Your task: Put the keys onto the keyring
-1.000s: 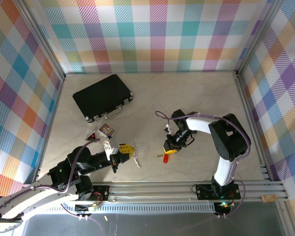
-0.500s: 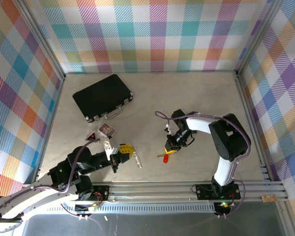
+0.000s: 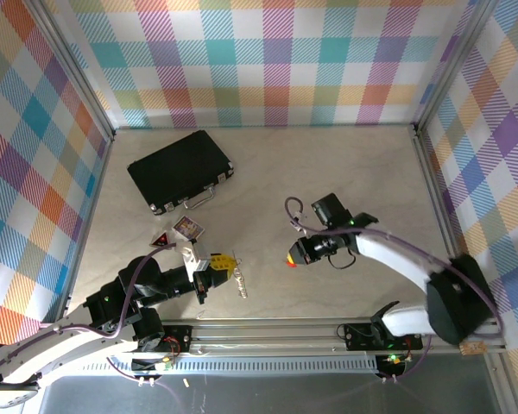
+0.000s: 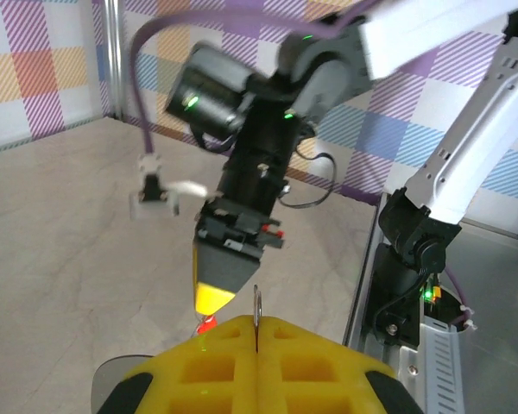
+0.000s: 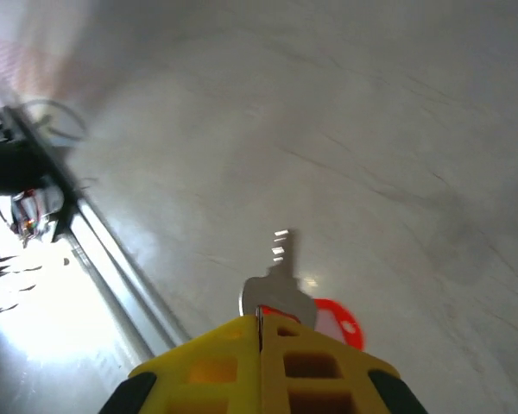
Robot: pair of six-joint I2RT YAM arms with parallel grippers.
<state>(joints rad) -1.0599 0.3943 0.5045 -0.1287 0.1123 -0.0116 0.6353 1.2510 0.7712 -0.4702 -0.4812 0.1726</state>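
Note:
The keys show as one small key (image 5: 279, 289) with a silver blade and a red head, pinched in my right gripper (image 5: 260, 323), whose yellow fingers are shut on it above the pale table. From above, that right gripper (image 3: 292, 255) sits mid-table with the red key (image 3: 290, 262) at its tip. My left gripper (image 4: 257, 326) is shut on the keyring (image 4: 256, 306), seen edge-on as a thin metal rim. In the top view the left gripper (image 3: 221, 262) is low on the left, and the keyring's pale strip (image 3: 240, 281) trails from it. The two grippers face each other, a short gap apart.
A black case (image 3: 180, 170) lies at the back left. Two small cards (image 3: 188, 228) lie near the left arm. A metal rail (image 3: 328, 332) runs along the near edge. Plaid walls close in the left, back and right sides.
My right gripper has shut on the red key and raised it off the table, and its arm has swung out to the right. The left gripper has stayed put with the keyring.

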